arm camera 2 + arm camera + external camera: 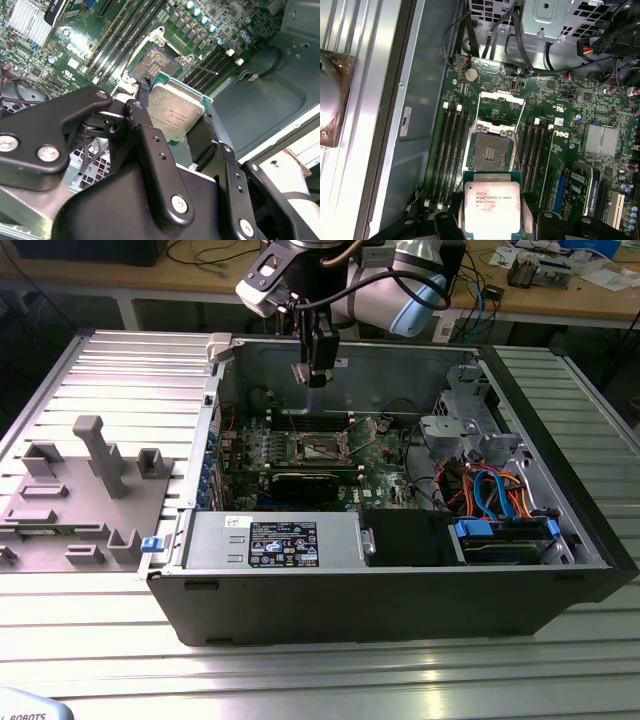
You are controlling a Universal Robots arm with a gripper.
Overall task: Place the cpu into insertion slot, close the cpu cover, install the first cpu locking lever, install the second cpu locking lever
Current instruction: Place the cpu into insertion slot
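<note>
Second wrist view: end effector (175, 112) clamped on the cpu (172, 102), one black finger (150, 145) pressed to each of two opposite edges. Pale metal lid facing the camera, green substrate rim showing around it. Held in the air above the motherboard (50, 55), near the insertion slot (152, 60) but not in it.

First wrist view: same grip, with the cpu (492, 207) just short of the insertion slot (492, 152). Slot empty, contact field bare. Beyond the slot, cpu cover (501, 96) swung up and open on its hinge. Memory slots (452, 150) on both sides.

Exterior view: end effector (314, 375) hanging inside the open computer case (380, 590), above the board and well apart from it. Case lying on its side on the slatted desk (100, 640).

Handling, as judged: light, thin and stiff, with no give under the fingers, hence little squeeze needed. Smooth lid likely slippery, so best taken by the substrate edges, as here, and never by the underside contacts. Probably fragile at corners and contacts. Slot pins likely more delicate than the chip, so ill-suited to any tilted or sliding contact.
</note>
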